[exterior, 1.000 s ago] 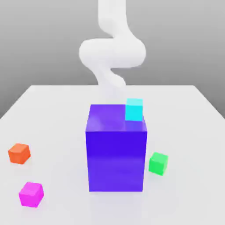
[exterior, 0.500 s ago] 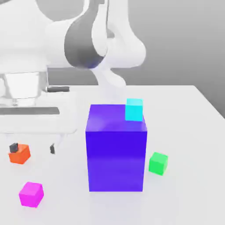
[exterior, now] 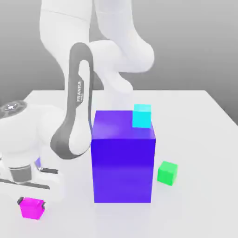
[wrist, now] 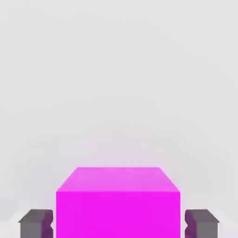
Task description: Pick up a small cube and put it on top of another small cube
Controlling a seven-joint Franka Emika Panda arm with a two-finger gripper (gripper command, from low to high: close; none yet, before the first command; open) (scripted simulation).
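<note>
since the earlier frames the arm has swung down from over the small orange cube, so the gripper (exterior: 31,203) now sits at the magenta cube (exterior: 32,208), at the near corner of the table (exterior: 204,139) on the exterior view's left. the arm now hides the spot where the orange cube lay. the hand view gives what the exterior view does not: the fingers (wrist: 35,224) stand on both sides of the magenta cube (wrist: 118,204), not yet closed on it, and it rests on the white table. the wrist points downward, forearm sloping up behind it. further back the big blue-purple block (exterior: 123,162) stands unmoved, the green cube (exterior: 167,173) beside it on the exterior view's right, the cyan cube (exterior: 142,116) on its top far corner.
</note>
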